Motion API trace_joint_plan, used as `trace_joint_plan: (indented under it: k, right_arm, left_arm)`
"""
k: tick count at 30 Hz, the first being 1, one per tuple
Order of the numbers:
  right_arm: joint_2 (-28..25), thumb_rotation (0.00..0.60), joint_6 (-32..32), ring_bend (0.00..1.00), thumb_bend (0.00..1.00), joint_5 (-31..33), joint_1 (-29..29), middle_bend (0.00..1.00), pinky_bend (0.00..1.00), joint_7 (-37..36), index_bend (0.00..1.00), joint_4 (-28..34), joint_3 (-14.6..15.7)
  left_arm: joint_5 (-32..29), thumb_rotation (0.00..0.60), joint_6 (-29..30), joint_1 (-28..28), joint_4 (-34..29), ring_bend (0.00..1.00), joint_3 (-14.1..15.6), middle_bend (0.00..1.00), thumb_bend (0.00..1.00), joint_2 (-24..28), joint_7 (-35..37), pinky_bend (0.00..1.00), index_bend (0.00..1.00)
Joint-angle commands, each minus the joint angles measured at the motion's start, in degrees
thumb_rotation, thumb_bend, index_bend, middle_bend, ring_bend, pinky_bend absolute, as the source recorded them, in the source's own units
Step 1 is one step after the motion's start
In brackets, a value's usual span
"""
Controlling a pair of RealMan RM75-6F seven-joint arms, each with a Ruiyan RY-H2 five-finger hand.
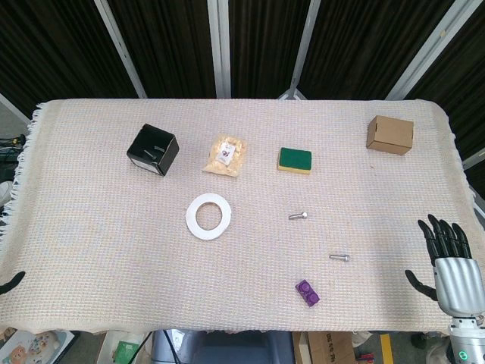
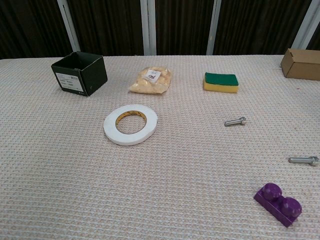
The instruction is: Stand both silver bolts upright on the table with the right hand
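Hovering at the right edge of the cloth-covered bench, well apart from the work, with the black-and-silver right hand holding nothing and its dark fingers spread and pointing away from the robot. Lying flat on their sides, both short silver steel bolts: the nearer bolt just beyond the purple two-stud plastic brick, the farther bolt right of the flat white tape ring and in front of the green-and-yellow sponge. Judging the step in hand as the reach toward the nearer bolt. Advising a low approach from the right, pinching the shank close to the head, then tipping it so the wide head becomes the base, and releasing gently to avoid toppling on the woven cloth. Keeping clear of the brick while closing in. Showing only as a dark tip at the left edge, the left hand; impossible to tell its state.
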State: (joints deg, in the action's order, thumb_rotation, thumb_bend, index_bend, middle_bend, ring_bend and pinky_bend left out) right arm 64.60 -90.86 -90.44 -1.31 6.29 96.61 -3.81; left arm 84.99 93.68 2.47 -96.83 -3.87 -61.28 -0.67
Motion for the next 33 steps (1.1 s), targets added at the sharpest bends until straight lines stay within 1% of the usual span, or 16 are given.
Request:
trace_joint_plan:
  k: [1,11,16,19,21,24,27,33]
  right_arm:
    - [0.1,0.6,0.1,0.01,0.2,-0.1,0.0,0.03,0.01,-0.2,0.02,0.3,0.1]
    - [-0.1,0.6,0.0,0.01,0.2,0.2,0.3,0.03,0.01,-0.2,0.08,1.3,0.3]
    - [0.2,0.6,0.3,0.01,0.2,1.3,0.3,0.03,0.01,0.2,0.09,1.2,0.0]
    - [0.6,0.6,0.6,0.01,0.2,1.6,0.2,0.03,0.01,0.8,0.13,1.2,0.0]
    - [1.2,0.6,0.5,0.02,0.2,1.3,0.2,0.03,0.01,0.5,0.16,1.4,0.0]
    - [1.9,0.6,1.1,0.02,0.2,1.0,0.1,0.03,0.01,-0.1,0.17,1.7,0.6]
    - [2.6,0.6,2.0,0.05,0.2,0.7,-0.2,0.03,0.01,0.0,0.21,1.9,1.2]
    - [6.0,0.6,4.0,0.05,0.2,0.9,-0.9,0.03,0.01,-0.1,0.23,1.7,1.9]
  left_arm:
    - [-0.2,0.6,-0.2,-0.1,0.0,0.0,-0.1,0.06,0.12,0.1,0.1,0.15,0.02]
    - [0.3,0.6,0.5,0.2,0.1,0.0,0.0,0.06,0.12,0.2,0.9,0.15,0.02]
    - [-0.3,0.6,-0.5,-0.3,-0.1,0.0,-0.1,0.06,0.12,-0.2,-0.7,0.15,0.02]
    - [0.3,0.6,-0.1,-0.3,-0.2,0.0,-0.1,0.06,0.12,-0.5,-1.3,0.15,0.02]
    - [0.6,0.6,0.1,-0.2,-0.2,0.0,0.1,0.06,0.12,-0.6,-1.5,0.15,0.02]
    - [0.2,0.6,0.1,-0.1,-0.3,0.0,0.1,0.06,0.12,-0.5,-1.4,0.15,0.02]
    - [0.0,0.6,0.2,0.0,-0.3,0.0,-0.1,0.06,0.12,-0.4,-1.0,0.15,0.02]
    - [-0.4,0.6,-0.4,-0.3,-0.4,0.0,-0.2,0.06,0.12,-0.4,-1.4,0.15,0.02]
